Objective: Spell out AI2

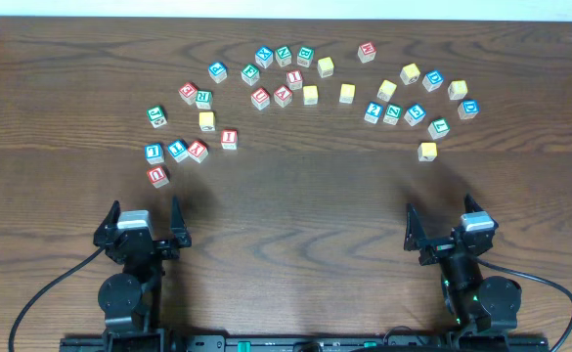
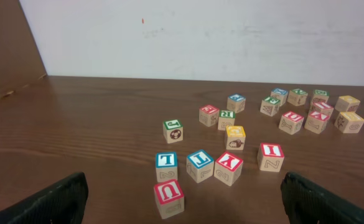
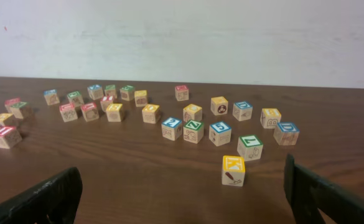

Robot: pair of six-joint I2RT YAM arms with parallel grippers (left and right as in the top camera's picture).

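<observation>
The red-framed "A" block (image 1: 283,96) sits in the middle cluster; it also shows in the right wrist view (image 3: 89,111). A red-framed "I" block (image 1: 229,139) stands in the left group, and shows in the left wrist view (image 2: 270,155). The blue-framed "2" block (image 1: 373,112) is in the right group, next to a green "Z" (image 3: 194,131); the "2" shows in the right wrist view (image 3: 172,127). My left gripper (image 1: 145,215) is open and empty near the front left. My right gripper (image 1: 442,219) is open and empty near the front right. Both are well short of the blocks.
Several other letter blocks lie scattered in an arc across the far half of the wooden table (image 1: 295,215). A red "U" block (image 1: 157,175) is nearest my left gripper. A yellow block (image 1: 427,151) is nearest my right gripper. A second red "I" block (image 1: 294,80) sits near the "A".
</observation>
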